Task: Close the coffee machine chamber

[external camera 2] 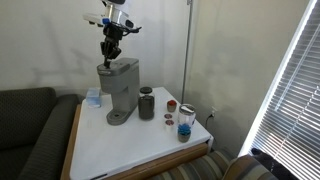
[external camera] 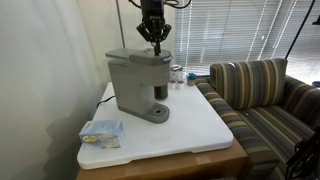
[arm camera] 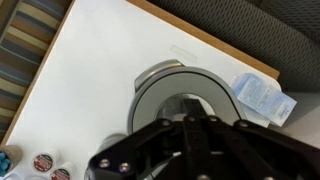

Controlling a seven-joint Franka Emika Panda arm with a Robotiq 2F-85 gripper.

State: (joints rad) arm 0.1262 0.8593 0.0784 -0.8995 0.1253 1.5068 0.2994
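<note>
- In an exterior view, the coffee machine point(external camera: 138, 82) stands on the white worktop point(external camera: 195, 122). The gripper point(external camera: 155, 47), fingers pressed together and holding nothing, sits at the chamber point(external camera: 140, 57), whose lid looks down or nearly so.
- In an exterior view, a dark cup point(external camera 2: 146, 103) stands just beside the machine. An off-centre push could tip or slide the machine into it.
- In the wrist view, the joined fingertips hang over the machine's rounded grey top. So narrow a tip may slip off, leaving the lid unlatched.
</note>
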